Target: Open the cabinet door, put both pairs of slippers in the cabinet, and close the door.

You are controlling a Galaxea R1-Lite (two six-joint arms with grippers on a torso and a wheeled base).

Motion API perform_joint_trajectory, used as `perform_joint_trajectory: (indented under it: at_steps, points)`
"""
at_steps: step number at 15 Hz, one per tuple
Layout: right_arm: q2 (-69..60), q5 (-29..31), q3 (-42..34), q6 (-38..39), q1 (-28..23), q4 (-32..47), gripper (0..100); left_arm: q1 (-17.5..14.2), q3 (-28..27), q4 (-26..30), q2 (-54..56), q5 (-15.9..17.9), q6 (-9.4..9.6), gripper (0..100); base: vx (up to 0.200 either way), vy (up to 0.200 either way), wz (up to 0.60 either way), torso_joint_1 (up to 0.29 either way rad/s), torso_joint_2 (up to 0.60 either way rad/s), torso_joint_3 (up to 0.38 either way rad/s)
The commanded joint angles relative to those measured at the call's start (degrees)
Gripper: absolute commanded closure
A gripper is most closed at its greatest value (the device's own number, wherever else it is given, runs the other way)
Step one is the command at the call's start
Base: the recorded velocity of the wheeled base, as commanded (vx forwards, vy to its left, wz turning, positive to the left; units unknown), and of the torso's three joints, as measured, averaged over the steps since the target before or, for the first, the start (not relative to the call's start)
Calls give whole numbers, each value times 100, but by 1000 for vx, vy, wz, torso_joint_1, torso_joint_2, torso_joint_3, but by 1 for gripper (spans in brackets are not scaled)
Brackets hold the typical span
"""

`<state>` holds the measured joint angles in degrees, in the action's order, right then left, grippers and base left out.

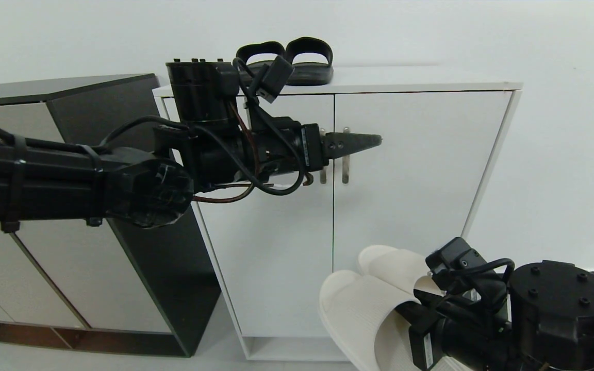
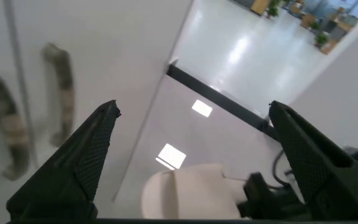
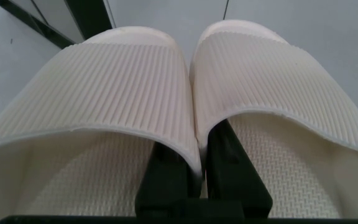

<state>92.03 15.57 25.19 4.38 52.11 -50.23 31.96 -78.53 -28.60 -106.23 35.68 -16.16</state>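
Observation:
The white cabinet (image 1: 410,196) has both doors shut, with two metal handles (image 1: 346,162) at the middle seam. A pair of black slippers (image 1: 292,59) rests on its top. My left gripper (image 1: 374,139) hovers in front of the handles, level with their upper ends. In the left wrist view the left gripper (image 2: 194,111) is open and holds nothing, with the handles (image 2: 61,93) off to one side. My right gripper (image 1: 408,312) is low in front of the right door. It is shut on the inner strap edges of a pair of white slippers (image 3: 123,87).
A dark cabinet (image 1: 137,242) with grey panels stands against the white cabinet's left side. The floor (image 2: 229,74) to the right of the white cabinet is open, and a plain wall rises behind.

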Motion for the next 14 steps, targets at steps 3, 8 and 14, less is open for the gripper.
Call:
perform_joint_trajectory:
  at_steps: [3,8,14]
  points:
    - [61,-1,4,2,0,-5,100,12,-127,-5,-267,-316,201,0,0,0,0,0,0,0]
    - [61,-1,4,2,0,-5,100,-6,-154,3,-399,-395,254,0,0,0,0,0,0,0]
    - [61,-1,13,11,0,-14,100,-138,-391,56,-662,-589,324,0,0,0,0,0,0,0]
